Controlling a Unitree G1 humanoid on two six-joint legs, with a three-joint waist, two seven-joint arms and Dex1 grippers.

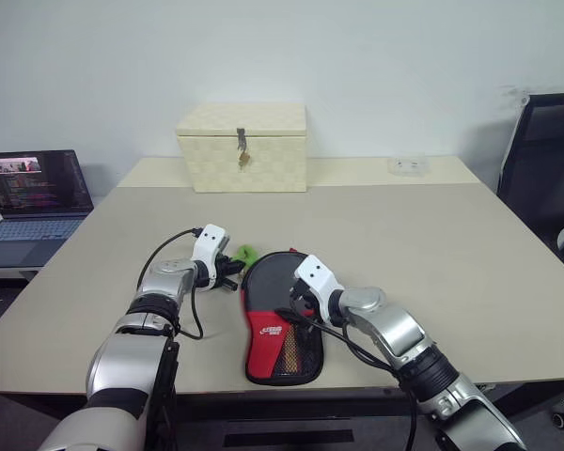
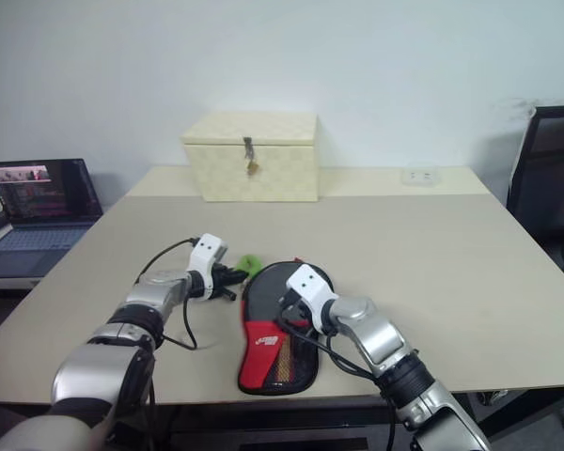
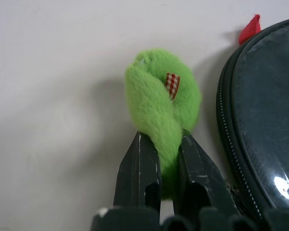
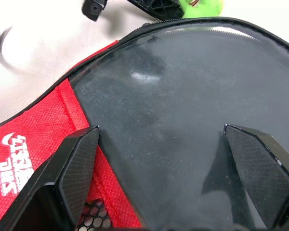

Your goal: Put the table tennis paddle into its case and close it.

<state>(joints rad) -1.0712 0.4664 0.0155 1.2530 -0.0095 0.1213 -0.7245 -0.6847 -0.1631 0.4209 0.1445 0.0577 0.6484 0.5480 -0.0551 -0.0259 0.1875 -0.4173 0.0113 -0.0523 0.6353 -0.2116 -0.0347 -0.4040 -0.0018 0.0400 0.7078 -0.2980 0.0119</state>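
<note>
Risk lies with the left gripper (image 3: 160, 159), its fingers clenched on a green plush zipper charm (image 3: 162, 101) beside the case (image 1: 280, 324): a skewed pull could drag the pouch instead. The right gripper (image 4: 176, 168) hovers spread over the clear panel. The paddle seems inside, unconfirmed. Pale tabletop (image 1: 432, 235); cream latched box (image 1: 242, 147), laptop (image 1: 33, 193), office chair (image 1: 545, 160).

Silver arms, white wrist housings, black cables, black fingers (image 3: 139, 168).
</note>
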